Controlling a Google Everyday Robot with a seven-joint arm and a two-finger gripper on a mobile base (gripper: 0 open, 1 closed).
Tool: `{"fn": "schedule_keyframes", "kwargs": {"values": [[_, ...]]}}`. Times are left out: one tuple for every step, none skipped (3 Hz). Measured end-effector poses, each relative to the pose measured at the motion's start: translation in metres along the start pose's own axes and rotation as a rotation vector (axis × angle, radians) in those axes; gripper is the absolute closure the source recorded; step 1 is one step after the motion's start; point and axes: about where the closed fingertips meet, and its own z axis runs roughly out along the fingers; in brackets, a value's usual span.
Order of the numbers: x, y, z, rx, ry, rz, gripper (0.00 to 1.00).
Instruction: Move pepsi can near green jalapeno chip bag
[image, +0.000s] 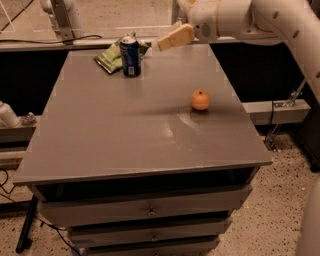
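Observation:
The pepsi can (130, 56), dark blue with a silver top, stands upright on the grey table (125, 140) near its far edge. The green jalapeno chip bag (111, 58) lies flat right behind and to the left of the can, and the can covers part of it. My gripper (172, 39) hangs in the air above the table's far edge, a short way to the right of the can. It touches nothing and holds nothing.
An orange (200, 99) lies on the right half of the table. My white arm (270, 20) reaches in from the upper right. Drawers (150, 210) sit under the tabletop. A rail runs behind the table's far edge.

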Motion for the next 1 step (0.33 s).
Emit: {"fn": "schedule_keyframes", "kwargs": {"values": [[-0.0449,0.0347,-0.0622,0.029,-0.081,-0.071,0.00]]}}
